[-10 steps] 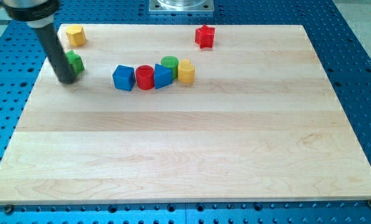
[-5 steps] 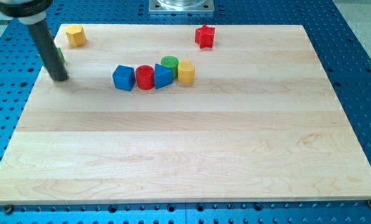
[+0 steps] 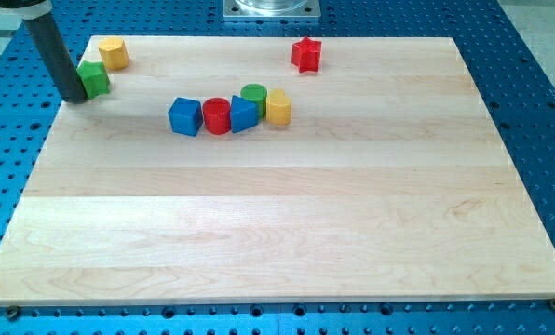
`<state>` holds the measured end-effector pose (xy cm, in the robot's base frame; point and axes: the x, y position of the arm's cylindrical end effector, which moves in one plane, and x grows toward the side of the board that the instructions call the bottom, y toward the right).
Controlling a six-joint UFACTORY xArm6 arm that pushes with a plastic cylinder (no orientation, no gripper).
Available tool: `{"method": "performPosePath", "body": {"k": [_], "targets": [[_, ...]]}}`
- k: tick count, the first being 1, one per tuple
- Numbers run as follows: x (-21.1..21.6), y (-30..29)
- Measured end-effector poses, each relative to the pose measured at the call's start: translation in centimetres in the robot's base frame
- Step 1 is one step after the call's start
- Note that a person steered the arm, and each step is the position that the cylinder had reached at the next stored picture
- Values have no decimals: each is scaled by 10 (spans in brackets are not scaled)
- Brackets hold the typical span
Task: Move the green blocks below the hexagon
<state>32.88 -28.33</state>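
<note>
At the worktop's (image 3: 259,233) far-left edge, my tip (image 3: 73,99), a gripless tool holding nothing, touches green block (image 3: 95,78); nudge gently beneath yellow hexagon (image 3: 114,53).

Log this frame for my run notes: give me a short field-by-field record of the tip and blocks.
tip: my tip at the view's left board edge, against the green block
hexagon: yellow hexagon, up-right of that block
cluster: blue cube, red cylinder, blue wedge, green cylinder, yellow block
apart: red star
</note>
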Motion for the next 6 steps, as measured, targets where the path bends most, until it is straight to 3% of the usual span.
{"method": "performPosePath", "body": {"k": [2, 3, 6], "targets": [[1, -10], [5, 30], [-17, 247]]}}
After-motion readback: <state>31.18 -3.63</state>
